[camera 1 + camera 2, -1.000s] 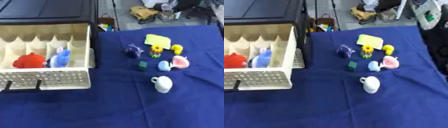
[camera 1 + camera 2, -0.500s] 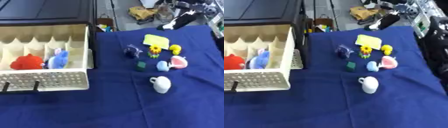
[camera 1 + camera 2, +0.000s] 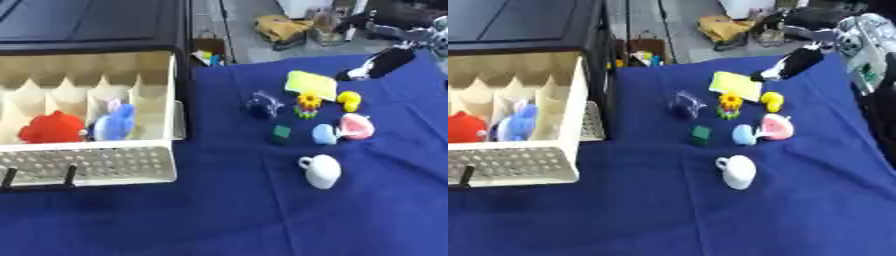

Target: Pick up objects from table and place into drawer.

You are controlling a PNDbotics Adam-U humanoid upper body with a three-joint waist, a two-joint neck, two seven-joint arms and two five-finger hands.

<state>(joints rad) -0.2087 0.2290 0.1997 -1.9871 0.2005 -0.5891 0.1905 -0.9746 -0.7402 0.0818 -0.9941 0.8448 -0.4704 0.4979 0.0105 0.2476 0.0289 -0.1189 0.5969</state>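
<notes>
The cream drawer (image 3: 96, 162) stands open at the left and holds a red toy (image 3: 52, 128) and a blue toy (image 3: 114, 122). Loose on the blue cloth lie a yellow-green flat pad (image 3: 312, 84), a dark blue toy (image 3: 261, 105), a flower toy (image 3: 307, 103), a yellow duck (image 3: 350, 100), a pink piece (image 3: 356, 126), a light blue piece (image 3: 324, 134), a green cube (image 3: 280, 132) and a white cup (image 3: 321, 170). My right hand (image 3: 794, 64) reaches in from the upper right, fingers straight, their tips just right of the pad's far edge. It holds nothing.
A black cabinet (image 3: 87, 25) rises behind the drawer. Beyond the table's far edge lie bags and clutter (image 3: 284, 27) on the floor. Bare blue cloth (image 3: 262, 220) spreads across the front of the table.
My right hand has come in from the upper right and dropped down-left toward the yellow-green pad. The objects on the cloth have not moved.
</notes>
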